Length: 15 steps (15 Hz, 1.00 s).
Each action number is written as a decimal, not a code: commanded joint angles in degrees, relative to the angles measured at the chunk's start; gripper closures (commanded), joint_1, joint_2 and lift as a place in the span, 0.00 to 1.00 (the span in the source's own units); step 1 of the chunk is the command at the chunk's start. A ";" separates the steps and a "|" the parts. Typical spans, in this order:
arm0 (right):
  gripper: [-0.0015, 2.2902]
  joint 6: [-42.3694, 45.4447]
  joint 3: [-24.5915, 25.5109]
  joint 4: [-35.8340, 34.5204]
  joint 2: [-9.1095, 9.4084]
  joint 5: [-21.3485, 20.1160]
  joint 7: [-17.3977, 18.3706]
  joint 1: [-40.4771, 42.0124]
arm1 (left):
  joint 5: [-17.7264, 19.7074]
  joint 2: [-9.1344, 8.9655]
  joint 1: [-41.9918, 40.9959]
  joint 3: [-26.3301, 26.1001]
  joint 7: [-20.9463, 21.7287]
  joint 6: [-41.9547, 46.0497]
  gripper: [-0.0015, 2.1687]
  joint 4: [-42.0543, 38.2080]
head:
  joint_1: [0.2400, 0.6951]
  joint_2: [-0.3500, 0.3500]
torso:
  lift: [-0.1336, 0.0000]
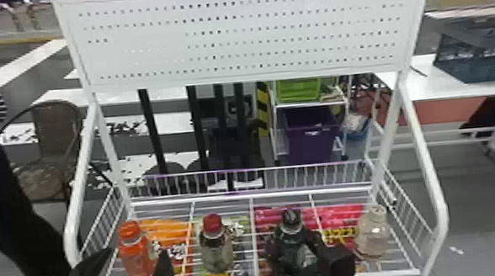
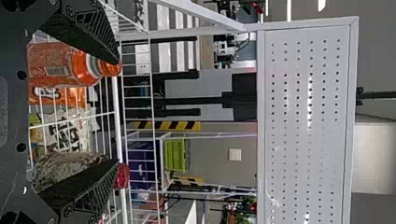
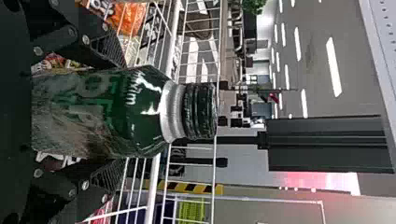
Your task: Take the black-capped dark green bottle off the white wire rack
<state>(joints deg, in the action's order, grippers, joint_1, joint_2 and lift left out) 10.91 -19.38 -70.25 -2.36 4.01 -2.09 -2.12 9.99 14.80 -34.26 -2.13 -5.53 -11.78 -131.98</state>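
Note:
The black-capped dark green bottle is upright over the white wire rack, right of centre; its base is hidden by my right gripper. In the right wrist view, my right gripper is closing on the dark green bottle, one finger to each side of its body, cap sticking out beyond them. My left gripper is at the rack's front left, open and holding nothing. The left wrist view has the left gripper with its fingers wide apart.
On the rack stand an orange bottle, a red-capped bottle and, just right of my right gripper, a pale bottle. Colourful packets lie below the wires. A white perforated panel rises behind.

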 commanded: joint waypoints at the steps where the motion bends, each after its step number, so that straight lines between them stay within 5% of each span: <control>1: 0.69 -1.03 0.22 -2.70 -0.28 0.03 0.07 1.42 | -0.06 -0.03 -0.10 0.02 0.00 0.04 0.07 -0.12 | 0.57 0.50 | 1.00; 7: 0.70 -10.17 2.33 -25.20 -3.79 -0.76 2.00 11.97 | -0.06 -0.12 -0.19 0.02 0.00 0.22 0.07 -0.56 | 0.57 0.50 | 1.00; 11: 0.69 -12.98 10.68 -42.69 -6.34 -0.23 2.00 24.45 | -0.15 -0.21 -0.36 0.02 -0.18 0.22 0.07 -1.00 | 0.57 0.50 | 1.00; 15: 0.69 -11.92 20.26 -53.68 -6.52 1.70 0.60 36.22 | -0.15 -0.30 -0.28 -0.15 -0.18 0.22 0.07 -1.17 | 0.57 0.50 | 1.00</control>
<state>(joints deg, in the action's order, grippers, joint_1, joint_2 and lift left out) -1.47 -2.38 -120.68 -8.85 4.52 -1.13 30.16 9.84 14.51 -34.55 -2.21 -5.61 -11.56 -133.05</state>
